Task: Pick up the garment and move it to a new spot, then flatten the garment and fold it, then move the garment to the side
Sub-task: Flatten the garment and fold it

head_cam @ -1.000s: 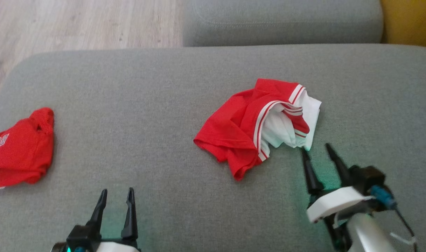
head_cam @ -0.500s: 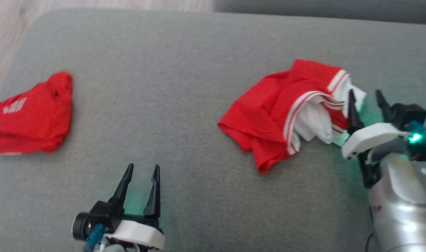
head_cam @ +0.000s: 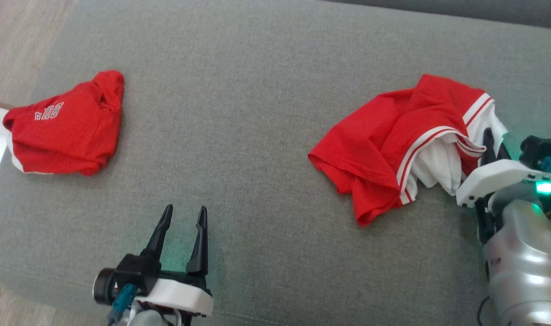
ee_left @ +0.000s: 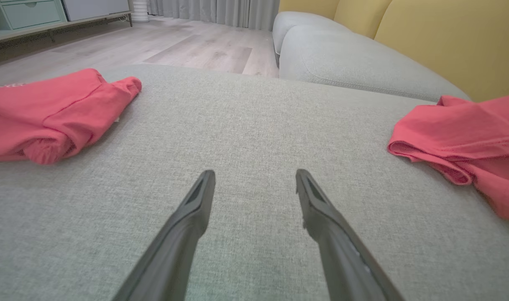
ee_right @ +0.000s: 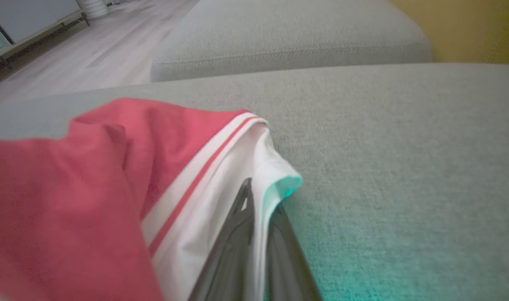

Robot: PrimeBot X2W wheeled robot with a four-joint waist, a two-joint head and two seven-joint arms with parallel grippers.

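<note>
- The garment (head_cam: 379, 149), right of frame on the sofa (head_cam: 239, 68), is gripped at its white edge by the right end effector (head_cam: 493, 138).
- The left end effector (head_cam: 184, 212) is seen released.
- Lifting, flattening and folding are judged undone.

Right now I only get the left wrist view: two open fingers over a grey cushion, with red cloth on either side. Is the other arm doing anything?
Observer: Yes, the right gripper is shut on the white edge of the garment to the robot's right.
Operator: White? It looks all red to me.
Observer: In the head view the part nearest that gripper is white, with red-and-white striped trim beside it.
</note>
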